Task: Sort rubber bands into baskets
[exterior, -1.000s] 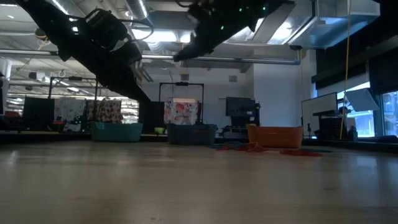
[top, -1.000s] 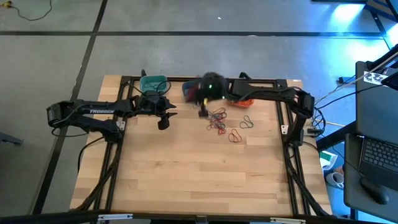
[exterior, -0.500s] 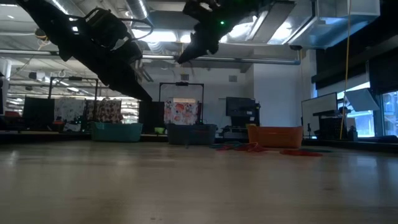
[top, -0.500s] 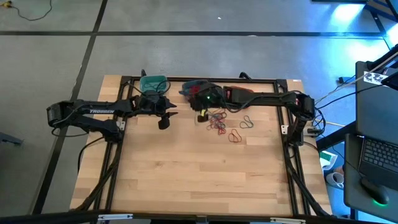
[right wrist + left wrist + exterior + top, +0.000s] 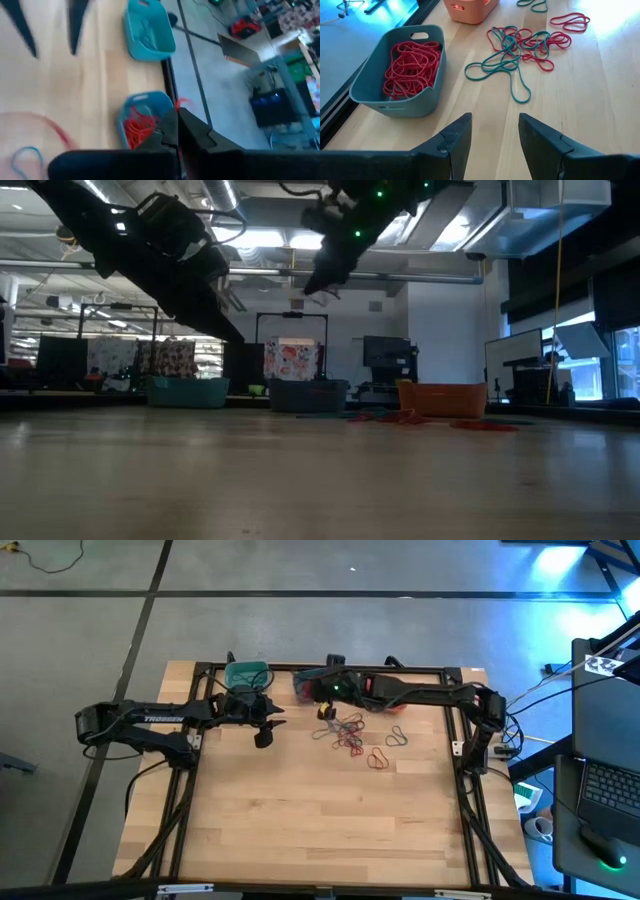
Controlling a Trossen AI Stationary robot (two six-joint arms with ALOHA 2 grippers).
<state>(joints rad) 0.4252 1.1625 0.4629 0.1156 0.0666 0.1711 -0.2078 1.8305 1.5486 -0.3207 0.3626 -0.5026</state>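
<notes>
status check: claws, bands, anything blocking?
Left claw open, idle near teal basket. Right claw shut, above slate blue basket of red bands. Loose rubber bands left on table. Nothing blocking.

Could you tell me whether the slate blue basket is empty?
No, the slate blue basket holds a heap of red bands.

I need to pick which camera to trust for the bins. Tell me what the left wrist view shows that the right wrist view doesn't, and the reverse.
Only the left wrist view: the orange basket, the loose pile of red and green rubber bands on the table, and the open left claw.
Only the right wrist view: the teal basket and the shut right claw.
Both: the slate blue basket holding red bands.
</notes>
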